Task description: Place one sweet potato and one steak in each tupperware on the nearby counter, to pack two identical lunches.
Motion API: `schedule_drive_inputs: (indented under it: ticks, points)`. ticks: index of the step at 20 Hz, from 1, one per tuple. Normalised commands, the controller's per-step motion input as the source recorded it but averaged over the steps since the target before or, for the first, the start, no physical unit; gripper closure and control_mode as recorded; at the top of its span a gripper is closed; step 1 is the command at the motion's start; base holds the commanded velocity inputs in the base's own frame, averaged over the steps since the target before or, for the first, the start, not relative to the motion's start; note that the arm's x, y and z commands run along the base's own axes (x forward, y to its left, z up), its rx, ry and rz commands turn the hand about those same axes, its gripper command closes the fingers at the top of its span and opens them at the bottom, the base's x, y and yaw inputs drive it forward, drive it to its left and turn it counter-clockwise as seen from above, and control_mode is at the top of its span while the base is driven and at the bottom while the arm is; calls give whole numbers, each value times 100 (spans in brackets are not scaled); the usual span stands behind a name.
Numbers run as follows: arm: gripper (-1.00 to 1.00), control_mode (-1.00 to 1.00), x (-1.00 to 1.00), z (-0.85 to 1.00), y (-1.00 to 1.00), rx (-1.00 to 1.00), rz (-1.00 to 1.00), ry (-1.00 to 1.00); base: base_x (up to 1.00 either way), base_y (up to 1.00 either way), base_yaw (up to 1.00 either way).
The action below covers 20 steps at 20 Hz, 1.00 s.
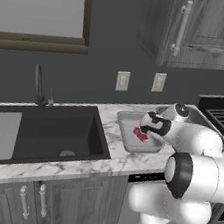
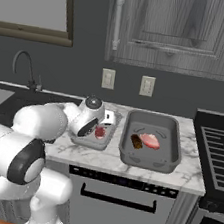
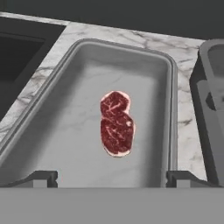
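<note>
Pincer [image 3: 112, 177] spread wide and empty, fingertips [image 3: 41, 177] standing far apart at either side of the hand view, poised above the left tray [image 3: 65, 131] with nothing between the fingers. Inside that tray, one steak [image 3: 116, 123], flat, dark red with pale marbling, lying on the grey floor roughly at its middle, clear of all four walls and clear of the fingertips. From the left base view, same steak [image 1: 140, 134] partly hidden behind the white wrist, tray rim [image 1: 125, 136] resting on the white marble counter [image 1: 112, 157] just right of the black sink [image 1: 45, 135]. From the right base view, wrist and pincer [image 2: 102, 125] hanging over the left tray [image 2: 82, 141], steak [image 2: 100, 132] visible beneath. Just beside it to the right, the second tray [image 2: 170, 160], deeper-looking and dark grey, holding a dark brown sweet potato [image 2: 136, 141] touching or nearly touching a second, paler pink steak [image 2: 150, 140]; exact contact between the two not clear. Both trays side by side on the counter [image 2: 107, 161], between sink and stove [image 2: 220, 144]. Faucet [image 1: 39, 86] behind the sink, two wall outlets [image 2: 108, 78] above the counter.
</note>
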Motion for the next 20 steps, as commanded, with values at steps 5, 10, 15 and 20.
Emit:
schedule_drive_inputs:
  ticks: [5, 10, 15, 20]
  points:
    - [-100, -100, -90, 99, 0, 0, 0, 0, 0, 0, 0]
    - [-100, -100, -100, 64, 10, 0, -5, -4, 0, 0, 0]
    - [-100, -100, -95, 88, 12, 1, -16, -12, 0, 0, 0]
    - [-100, -100, -72, 100, 8, 11, -21, -3, 0, 0, 0]
